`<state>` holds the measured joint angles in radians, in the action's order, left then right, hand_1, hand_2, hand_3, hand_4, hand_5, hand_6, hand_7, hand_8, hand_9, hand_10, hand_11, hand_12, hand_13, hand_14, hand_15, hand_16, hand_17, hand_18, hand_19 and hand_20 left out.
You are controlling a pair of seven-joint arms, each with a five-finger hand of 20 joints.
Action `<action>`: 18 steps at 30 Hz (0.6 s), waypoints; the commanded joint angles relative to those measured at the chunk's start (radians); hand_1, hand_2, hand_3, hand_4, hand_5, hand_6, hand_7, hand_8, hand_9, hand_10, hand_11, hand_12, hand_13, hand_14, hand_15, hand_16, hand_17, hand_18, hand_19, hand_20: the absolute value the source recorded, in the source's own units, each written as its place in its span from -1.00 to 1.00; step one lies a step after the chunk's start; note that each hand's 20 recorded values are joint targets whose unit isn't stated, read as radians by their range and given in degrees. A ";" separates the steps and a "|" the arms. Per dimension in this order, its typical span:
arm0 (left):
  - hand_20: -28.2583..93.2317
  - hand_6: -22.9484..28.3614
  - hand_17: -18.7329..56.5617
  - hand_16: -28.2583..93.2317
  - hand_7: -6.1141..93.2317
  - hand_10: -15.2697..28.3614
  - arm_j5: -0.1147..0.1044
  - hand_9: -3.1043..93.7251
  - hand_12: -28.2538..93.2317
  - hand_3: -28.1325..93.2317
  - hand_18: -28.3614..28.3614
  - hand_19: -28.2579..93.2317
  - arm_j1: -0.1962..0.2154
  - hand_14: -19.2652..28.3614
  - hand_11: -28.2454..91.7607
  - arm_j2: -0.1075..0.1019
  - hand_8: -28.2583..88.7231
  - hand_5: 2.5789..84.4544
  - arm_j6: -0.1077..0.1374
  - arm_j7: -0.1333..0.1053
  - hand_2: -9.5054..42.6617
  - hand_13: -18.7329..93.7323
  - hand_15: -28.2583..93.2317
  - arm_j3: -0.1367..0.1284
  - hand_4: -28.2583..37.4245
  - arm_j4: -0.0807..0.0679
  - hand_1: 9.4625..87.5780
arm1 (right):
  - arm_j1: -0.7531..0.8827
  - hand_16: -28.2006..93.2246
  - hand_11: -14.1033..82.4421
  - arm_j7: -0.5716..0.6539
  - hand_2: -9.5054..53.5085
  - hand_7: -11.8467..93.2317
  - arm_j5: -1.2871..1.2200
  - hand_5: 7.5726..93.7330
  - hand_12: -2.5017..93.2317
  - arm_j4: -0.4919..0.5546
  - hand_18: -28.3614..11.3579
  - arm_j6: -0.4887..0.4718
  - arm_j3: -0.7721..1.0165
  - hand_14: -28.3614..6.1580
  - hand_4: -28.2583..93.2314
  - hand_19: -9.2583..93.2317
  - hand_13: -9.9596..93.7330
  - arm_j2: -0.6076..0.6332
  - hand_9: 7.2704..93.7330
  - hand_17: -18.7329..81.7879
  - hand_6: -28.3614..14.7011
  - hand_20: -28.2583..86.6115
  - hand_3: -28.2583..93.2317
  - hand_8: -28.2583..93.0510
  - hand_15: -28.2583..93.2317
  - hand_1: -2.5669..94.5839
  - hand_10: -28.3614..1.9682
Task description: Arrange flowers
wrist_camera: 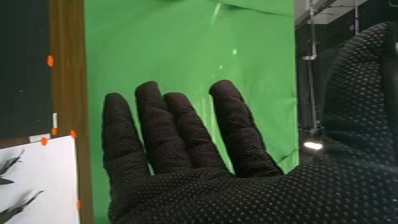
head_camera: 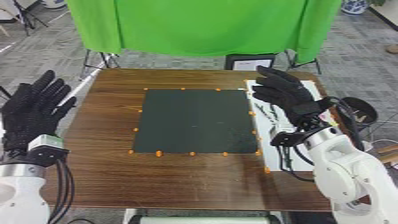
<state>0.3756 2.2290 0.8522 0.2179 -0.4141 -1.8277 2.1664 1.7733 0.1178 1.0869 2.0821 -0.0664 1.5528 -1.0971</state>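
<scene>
Closest to the camera, the right hand [wrist_camera: 213, 195] is seen, spread wide: fingers straight up and held apart, thumb stood well off to the side, palm bare, nothing gripped at all!

Beneath it and across to its inner side, the brown table [head_camera: 98, 135] is stretched out, the biggest piece of the playing field. On that same inner side of the right hand, the dark mat [head_camera: 195, 120] is laid flat. Right below the hand, the white sheet [wrist_camera: 44, 175] is spread along the table's edge.

Over on the far side of the mat from the right hand, the left hand [head_camera: 35, 107] is held up by the table's other edge, opened wide too, fingers straight, and nothing is carried there either.

And now the stars of the show! Dark leafy stems [wrist_camera: 19, 206] are pictured on the white sheet, down below the right hand and untouched by it. How many are there cannot be told, and whether blossoms are borne on them cannot be made out. Smallest of all, orange markers [head_camera: 159, 153] are dotted around the mat, inward from the right hand.

So, the score? By the look of it, the very start: no stem is held and none is stood upright. Picking, lifting, placing and tidying are all judged to be left, and a stem would likely be taken first.
</scene>
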 commanded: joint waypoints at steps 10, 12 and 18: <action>-0.42 0.26 -0.68 -0.61 -0.73 0.44 -0.002 -0.35 -0.35 0.66 0.51 0.00 0.021 0.36 -0.38 0.012 -0.63 -0.14 -0.005 -0.001 -0.38 -0.36 -0.22 -0.011 -1.00 0.010 -0.62 | 0.018 -0.16 -0.61 -0.005 -0.88 -0.45 -0.015 -0.37 -0.62 0.015 -0.50 0.026 0.002 -0.26 -0.93 -0.29 -0.20 0.003 -0.38 -0.36 0.18 -0.24 0.80 -0.72 -0.37 -0.61 -0.26; -0.42 0.26 -0.68 -0.61 -0.73 0.44 0.000 -0.35 -0.35 0.66 0.51 -0.01 0.021 0.36 -0.38 0.015 -0.63 -0.14 -0.008 0.002 -0.38 -0.36 -0.22 -0.013 -1.00 0.010 -0.62 | 0.021 -0.16 -0.61 -0.005 -0.88 -0.45 -0.012 -0.37 -0.62 0.017 -0.50 0.029 0.004 -0.26 -0.93 -0.29 -0.19 0.004 -0.38 -0.36 0.18 -0.23 0.80 -0.72 -0.36 -0.61 -0.26; -0.42 0.26 -0.68 -0.61 -0.73 0.44 -0.002 -0.35 -0.35 0.66 0.51 -0.01 0.031 0.37 -0.38 0.016 -0.63 -0.14 -0.001 -0.004 -0.38 -0.36 -0.21 -0.016 -1.00 0.016 -0.62 | 0.042 -0.15 -0.60 0.043 -0.89 -0.44 0.063 -0.37 -0.61 0.049 -0.53 0.064 0.015 -0.27 -0.93 -0.24 -0.18 0.023 -0.36 -0.36 0.18 -0.22 0.81 -0.72 -0.32 -0.61 -0.27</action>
<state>0.3762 2.2374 0.8565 0.2174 -0.4149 -1.8363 2.1694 1.7794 0.1186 1.0754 2.0899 -0.0503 1.5556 -1.0952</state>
